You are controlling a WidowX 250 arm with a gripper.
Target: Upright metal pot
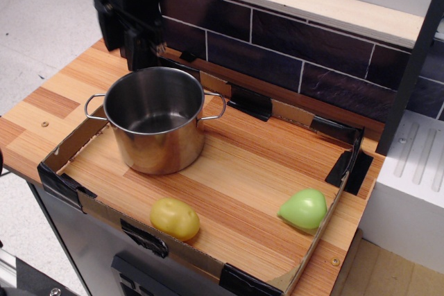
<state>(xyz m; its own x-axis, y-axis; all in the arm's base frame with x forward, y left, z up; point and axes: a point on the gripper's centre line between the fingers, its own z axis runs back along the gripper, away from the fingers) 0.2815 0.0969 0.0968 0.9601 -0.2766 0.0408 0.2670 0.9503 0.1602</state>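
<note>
Metal pot (155, 121) set upright in the left part of the cardboard tray (208, 258).

The gripper (139, 46) is seen above and behind the rim, apart from it, fingers spread and nothing held. 2 toy foods are seen nearer: yellow (175, 218) and green (303, 209).
</note>
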